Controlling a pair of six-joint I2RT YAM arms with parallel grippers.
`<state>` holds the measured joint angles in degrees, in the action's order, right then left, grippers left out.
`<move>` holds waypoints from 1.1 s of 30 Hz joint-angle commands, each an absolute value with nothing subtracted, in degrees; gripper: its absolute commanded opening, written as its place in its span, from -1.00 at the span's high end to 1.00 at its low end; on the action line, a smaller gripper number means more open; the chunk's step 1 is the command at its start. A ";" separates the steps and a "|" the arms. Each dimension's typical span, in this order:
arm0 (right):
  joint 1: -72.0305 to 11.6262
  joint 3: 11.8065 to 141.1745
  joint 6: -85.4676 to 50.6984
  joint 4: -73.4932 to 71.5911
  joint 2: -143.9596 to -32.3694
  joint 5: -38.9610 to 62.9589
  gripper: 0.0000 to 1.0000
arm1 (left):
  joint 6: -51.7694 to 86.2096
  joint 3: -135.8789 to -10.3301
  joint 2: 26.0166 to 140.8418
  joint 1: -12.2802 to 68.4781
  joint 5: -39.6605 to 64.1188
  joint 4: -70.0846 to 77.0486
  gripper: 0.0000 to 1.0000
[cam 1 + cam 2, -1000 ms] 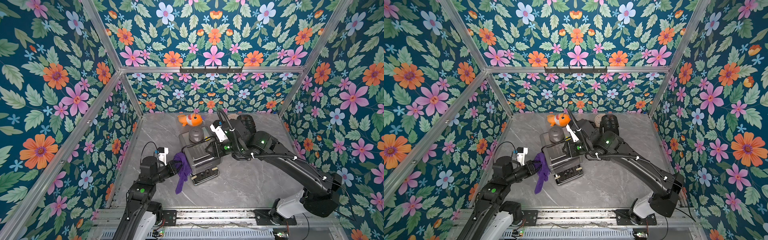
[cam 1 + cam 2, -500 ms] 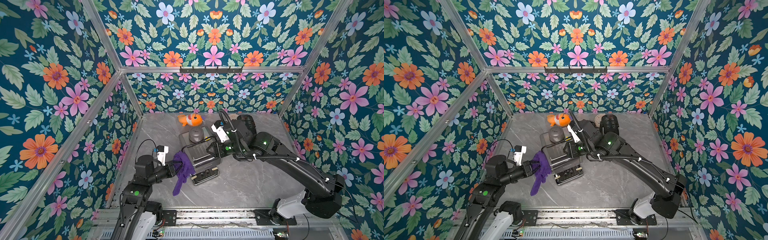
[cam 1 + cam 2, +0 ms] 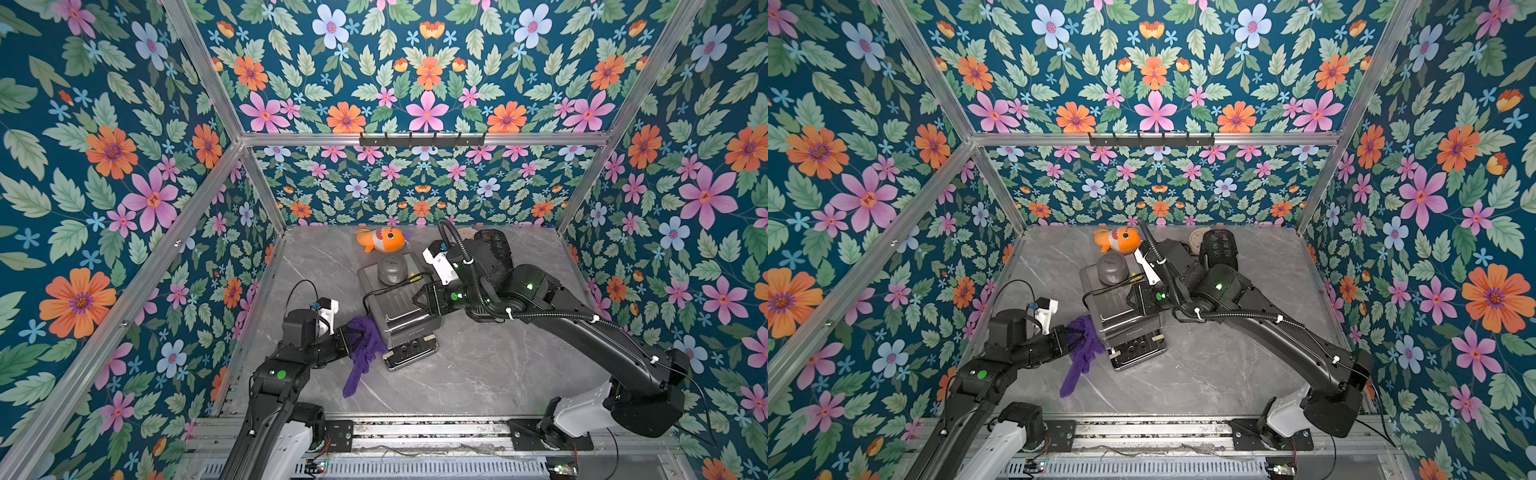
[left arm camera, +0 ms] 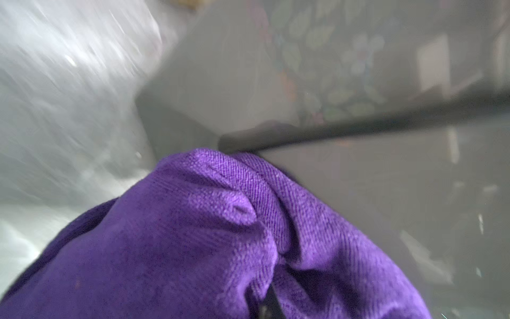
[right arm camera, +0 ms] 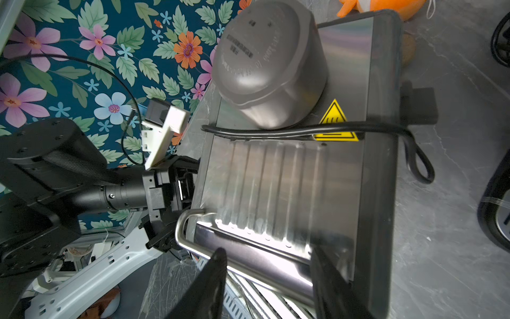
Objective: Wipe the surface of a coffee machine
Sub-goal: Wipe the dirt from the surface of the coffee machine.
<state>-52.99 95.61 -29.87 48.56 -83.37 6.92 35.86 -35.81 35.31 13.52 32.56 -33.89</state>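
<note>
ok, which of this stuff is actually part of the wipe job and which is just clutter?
Job:
- coffee machine
- purple cloth

Lying about:
- orange fish toy
- black appliance at the back

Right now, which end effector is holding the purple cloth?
The left end effector, shut on the purple cloth beside the coffee machine; the right end effector holds none.

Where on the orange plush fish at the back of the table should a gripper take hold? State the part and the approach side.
Likely its rounded mid-body, jaws across the short width, coming from above. The orange plush fish lies lengthwise along the flowered back wall, with the steel coffee machine just in front, so the top looks freest.
</note>
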 commanded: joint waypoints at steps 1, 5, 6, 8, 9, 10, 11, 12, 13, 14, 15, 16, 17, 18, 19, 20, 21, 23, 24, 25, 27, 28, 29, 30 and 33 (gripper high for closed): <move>-53.00 95.93 -30.32 47.98 -82.84 6.50 -0.01 | 34.23 -38.67 37.23 13.43 25.33 -33.68 1.00; -52.99 95.80 -30.32 47.89 -82.71 6.46 -0.01 | 34.88 -41.45 39.34 13.45 23.05 -31.69 1.00; -52.98 95.80 -30.32 47.92 -82.79 6.50 -0.01 | 35.10 -41.88 39.82 13.40 22.49 -30.84 1.00; -53.00 95.92 -30.24 48.02 -82.88 6.59 -0.01 | 35.46 -42.61 40.87 13.43 21.31 -28.96 1.00; -53.00 96.06 -30.15 48.13 -82.95 6.53 -0.01 | 35.59 -42.73 41.44 13.45 20.70 -27.79 1.00; -53.00 96.11 -30.06 48.16 -82.88 6.50 -0.01 | 35.75 -42.96 42.26 13.45 20.23 -26.62 1.00; -52.99 96.23 -30.01 48.24 -82.91 6.46 -0.01 | 35.75 -43.23 42.92 13.45 20.13 -25.74 1.00; -53.00 96.45 -29.89 48.41 -82.88 6.34 -0.01 | 35.85 -43.37 43.73 13.41 20.13 -24.46 1.00; -53.00 96.64 -29.88 48.55 -82.88 6.25 -0.01 | 35.97 -43.33 44.51 13.45 20.28 -23.08 1.00; -52.97 96.77 -29.81 48.73 -82.90 6.30 -0.01 | 36.01 -43.18 45.14 13.43 20.30 -22.19 1.00; -52.98 96.98 -29.71 48.87 -82.89 6.20 -0.01 | 36.03 -42.94 45.89 13.36 20.11 -21.66 1.00; -52.99 97.19 -29.63 49.14 -82.81 6.15 -0.01 | 35.89 -42.58 46.58 13.39 19.72 -21.39 1.00; -53.00 97.24 -29.64 49.29 -82.73 6.15 -0.01 | 35.91 -42.07 46.96 13.37 19.48 -21.21 1.00; -53.00 97.21 -29.62 49.31 -82.62 6.08 -0.01 | 35.86 -41.18 47.17 13.36 19.36 -20.74 1.00; -53.00 96.93 -29.70 49.33 -82.43 6.07 -0.01 | 35.87 -40.15 47.14 13.36 19.25 -20.13 1.00; -52.98 96.71 -29.71 49.25 -82.28 6.03 -0.01 | 36.08 -39.13 47.20 13.36 19.23 -19.68 1.00; -53.00 96.47 -29.83 49.30 -82.02 5.89 -0.02 | 36.31 -37.85 47.11 13.36 19.36 -19.04 1.00; -53.00 96.12 -29.79 49.22 -81.79 5.82 -0.01 | 36.80 -35.32 47.26 13.36 19.88 -17.44 1.00; -53.00 96.15 -29.79 49.22 -81.72 5.78 -0.01 | 37.09 -33.94 47.58 13.36 20.31 -16.36 1.00; -53.00 96.15 -29.79 49.22 -81.72 5.76 -0.01 | 37.52 -32.57 47.92 13.31 20.91 -15.01 1.00; -52.95 96.23 -29.88 49.23 -81.73 5.84 -0.01 | 37.86 -30.48 49.28 13.36 22.19 -12.61 1.00; -53.00 96.24 -29.89 49.27 -81.67 5.80 -0.01 | 37.91 -29.62 50.13 13.28 22.70 -11.58 1.00; -52.99 96.23 -29.88 49.34 -81.65 5.80 -0.01 | 37.82 -29.22 50.86 13.26 22.84 -11.16 1.00; -53.00 96.24 -29.88 49.35 -81.57 5.80 -0.01 | 37.50 -28.85 51.80 13.25 23.05 -10.62 1.00; -53.00 96.32 -29.97 49.61 -81.49 5.81 -0.01 | 35.82 -29.36 53.16 12.21 22.37 -11.92 1.00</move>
<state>-52.99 96.33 -29.82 49.50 -81.95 6.26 37.36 -28.88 52.66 12.86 21.93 -14.79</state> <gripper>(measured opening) 0.506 0.113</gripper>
